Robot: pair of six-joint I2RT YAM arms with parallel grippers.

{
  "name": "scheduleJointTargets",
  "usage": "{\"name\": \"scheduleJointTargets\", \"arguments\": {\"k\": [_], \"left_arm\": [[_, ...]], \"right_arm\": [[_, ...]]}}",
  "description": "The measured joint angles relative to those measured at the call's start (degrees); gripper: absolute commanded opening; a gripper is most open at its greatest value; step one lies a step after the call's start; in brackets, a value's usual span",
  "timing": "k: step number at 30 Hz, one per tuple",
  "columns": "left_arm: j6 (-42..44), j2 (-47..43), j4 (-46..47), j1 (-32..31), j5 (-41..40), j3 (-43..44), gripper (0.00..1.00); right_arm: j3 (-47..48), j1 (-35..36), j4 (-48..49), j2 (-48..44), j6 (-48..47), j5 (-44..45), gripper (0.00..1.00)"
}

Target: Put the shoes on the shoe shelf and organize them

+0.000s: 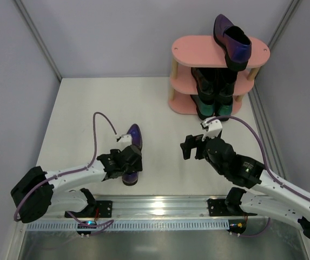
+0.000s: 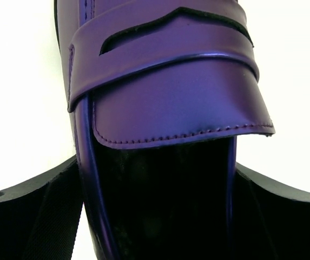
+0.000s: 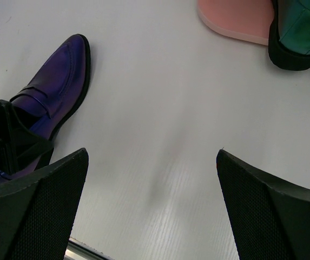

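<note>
Straddling the heel of the purple shoe [image 1: 134,134] at 7 o'clock: left gripper [image 1: 126,163] (clamped or loose, I cannot tell) | right gripper [image 3: 152,160] gaping, empty, 4 o'clock | shoe shelf [image 1: 198,50] 1 o'clock, second purple shoe [image 1: 233,41] on top

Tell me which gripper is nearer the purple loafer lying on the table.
Left. The left gripper straddles the heel end of the purple loafer, a finger on each side. The right gripper hangs open over the table to its right, clear of it.
</note>
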Motion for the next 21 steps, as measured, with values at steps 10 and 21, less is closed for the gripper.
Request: {"name": "scheduleJointTargets", "arguments": {"k": [10,21], "left_arm": [[15.6,5.9,9.7,0.2,4.7,3.2,0.43],[25.9,16.0,15.3,0.3,12.7,12.2,0.74]], "right_arm": [[0.0,0.0,-1.1,-0.9,0.3,2.0,1.0],[0.0,0.0,-3.1,-2.1,0.4,4.4,1.0]]}}
